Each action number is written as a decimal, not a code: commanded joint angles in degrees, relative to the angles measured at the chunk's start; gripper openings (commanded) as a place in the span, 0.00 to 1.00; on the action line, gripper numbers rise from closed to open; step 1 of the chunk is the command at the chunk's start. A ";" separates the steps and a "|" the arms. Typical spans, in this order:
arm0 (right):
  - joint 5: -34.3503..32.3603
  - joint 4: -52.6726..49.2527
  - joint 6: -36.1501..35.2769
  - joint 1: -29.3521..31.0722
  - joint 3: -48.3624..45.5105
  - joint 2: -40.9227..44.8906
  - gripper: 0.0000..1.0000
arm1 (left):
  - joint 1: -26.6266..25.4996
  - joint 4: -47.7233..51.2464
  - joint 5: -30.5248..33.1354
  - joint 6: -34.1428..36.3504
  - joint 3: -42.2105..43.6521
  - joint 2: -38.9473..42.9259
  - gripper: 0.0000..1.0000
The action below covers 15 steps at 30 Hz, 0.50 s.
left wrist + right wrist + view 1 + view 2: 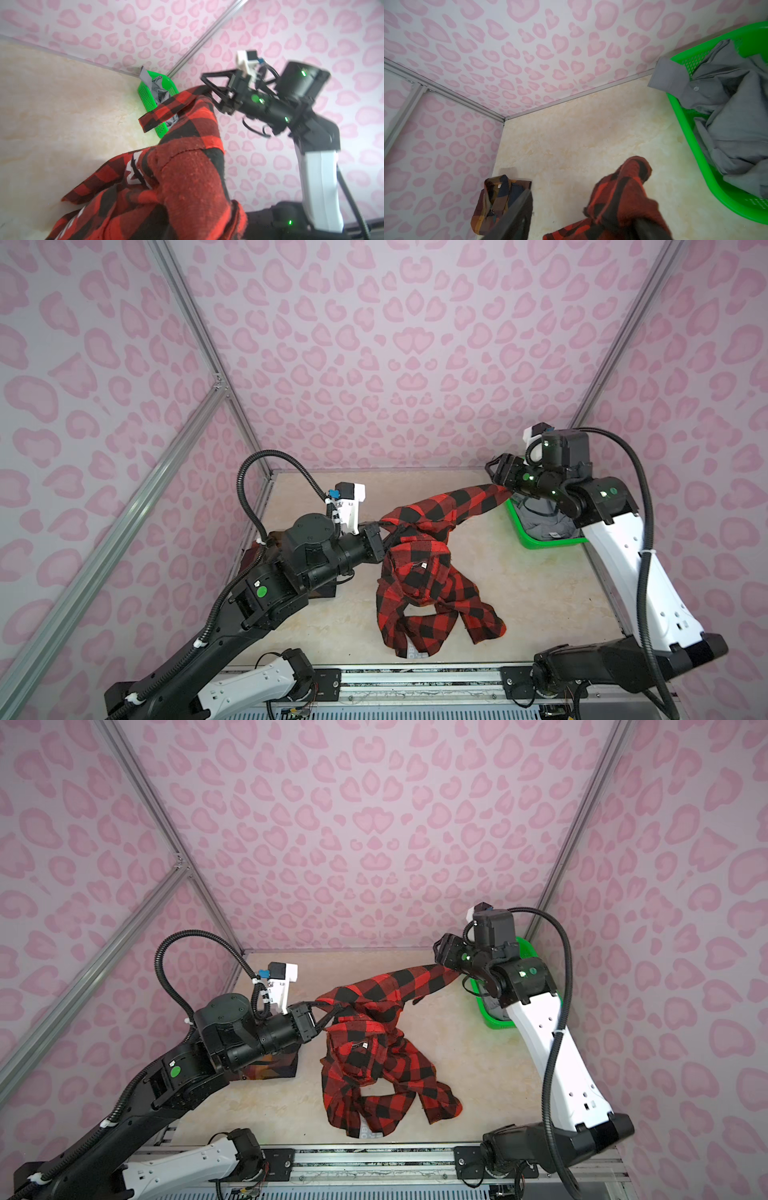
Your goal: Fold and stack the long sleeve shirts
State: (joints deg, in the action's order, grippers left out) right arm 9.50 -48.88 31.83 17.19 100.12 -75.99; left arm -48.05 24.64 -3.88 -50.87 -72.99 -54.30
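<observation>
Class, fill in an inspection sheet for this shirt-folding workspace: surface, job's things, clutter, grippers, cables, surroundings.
Surface: beige marbled tabletop.
Job's things: red-and-black flannel crumpled mid-table, one sleeve lifted toward the right gripper; plaid shirt folded at the table's left side; grey shirt bunched in the green basket.
Clutter: nothing seen.
Grippers: left gripper shut on the flannel; right gripper open, sleeve draped on one finger.
Cables: black conduit loops above each arm.
Surroundings: pink patterned walls, aluminium frame.
</observation>
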 commanded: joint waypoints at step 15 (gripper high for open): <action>13.84 4.85 2.38 7.85 -23.73 28.11 0.76 | 4.52 -0.85 0.61 -17.61 -19.08 -12.76 0.02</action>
State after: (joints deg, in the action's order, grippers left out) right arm 20.03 -49.34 29.54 21.50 79.94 -51.11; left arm -43.59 26.85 -6.57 -65.19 -90.85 -66.00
